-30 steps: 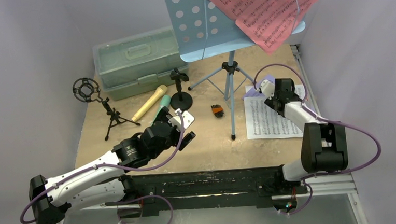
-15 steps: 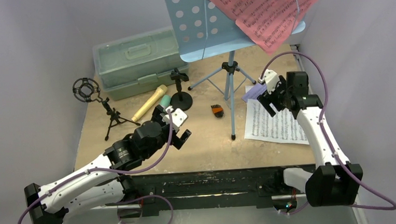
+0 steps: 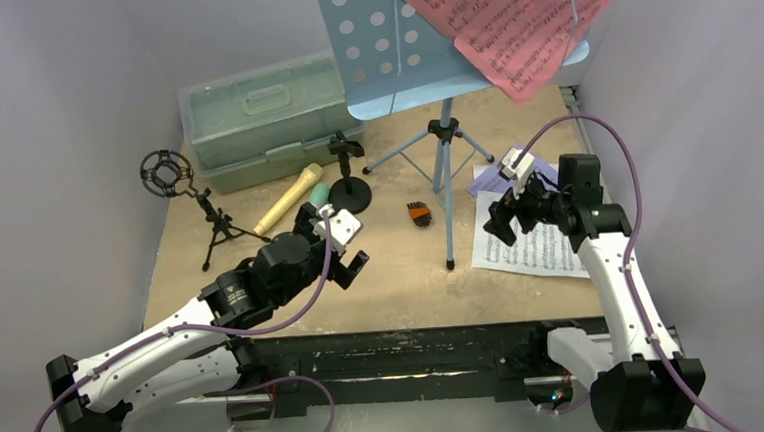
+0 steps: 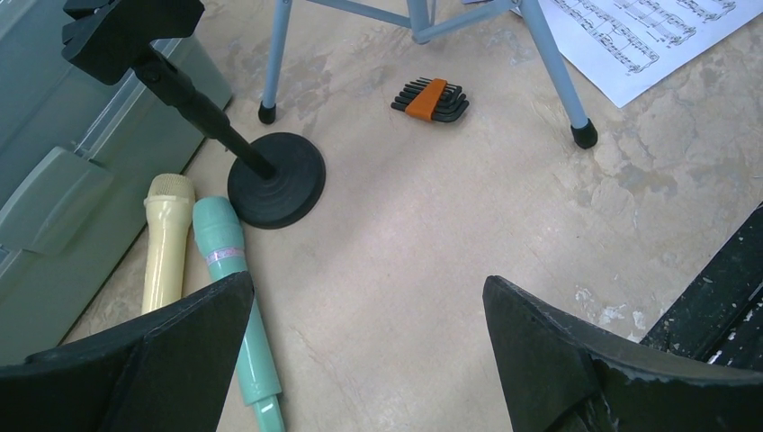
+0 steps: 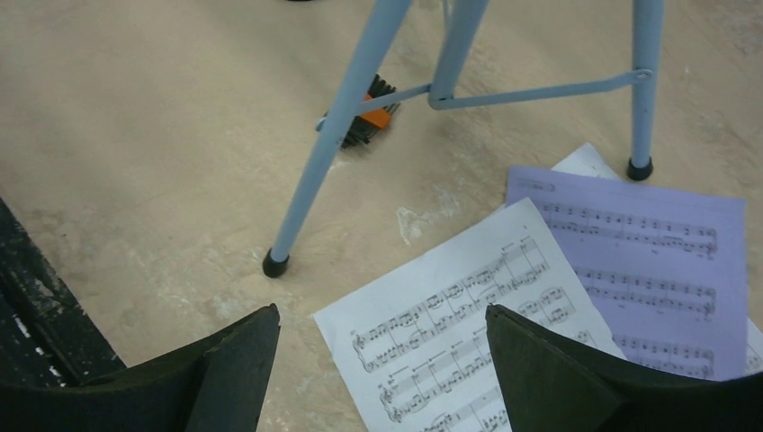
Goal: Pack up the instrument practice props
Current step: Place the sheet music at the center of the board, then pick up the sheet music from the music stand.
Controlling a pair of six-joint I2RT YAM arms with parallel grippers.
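Teal toy microphone [image 4: 236, 306] lies at lower left of the left wrist view, just beside the tan toy microphone [image 4: 167, 243] on the beige tabletop [image 4: 432, 225]; the spread left gripper [image 4: 367, 283] is best lowered astride its handle.

A mottled beige tabletop [image 3: 402, 275] sits boxed in by plain pale grey walls [image 3: 41, 117]

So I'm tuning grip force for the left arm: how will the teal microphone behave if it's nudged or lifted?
Likely to roll: the teal microphone is a round tube lying flat on the table. Toward the tan microphone beside it, it should stop quickly. It looks like light plastic, and its tapered handle might slip in the left claw.
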